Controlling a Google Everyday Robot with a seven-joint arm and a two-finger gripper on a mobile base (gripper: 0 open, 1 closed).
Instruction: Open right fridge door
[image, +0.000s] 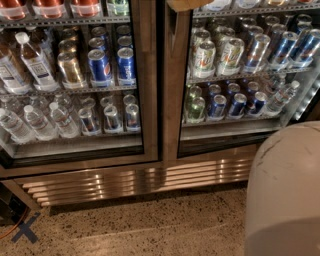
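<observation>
Since the gripper lies outside the frame, whether it is spread or pressed together cannot be told; only a pale rounded robot housing (285, 195) fills the lower right corner. Right fridge door (173, 100): right half of view, wide brushed-steel frame, black rim around the glass, its inner stile standing against the left door (149, 90); looks shut, though its far edge runs out of view. Two doors in all. Behind the right pane, upper shelf (240, 76): five cans in the front row, two pale green-and-white, three bluish. Lower shelf: one green can (195, 104), three blue cans (237, 103), one clear bottle (281, 96) lying tilted. Behind the left pane, middle shelf: one gold can (70, 67), two blue cans. Lowest shelf: three clear water bottles (37, 122) in front, three cans beside them. Vent grille (135, 181) with horizontal slats runs under both doors. Speckled floor (150, 225) carries one dark X mark (25, 228) at lower left.
</observation>
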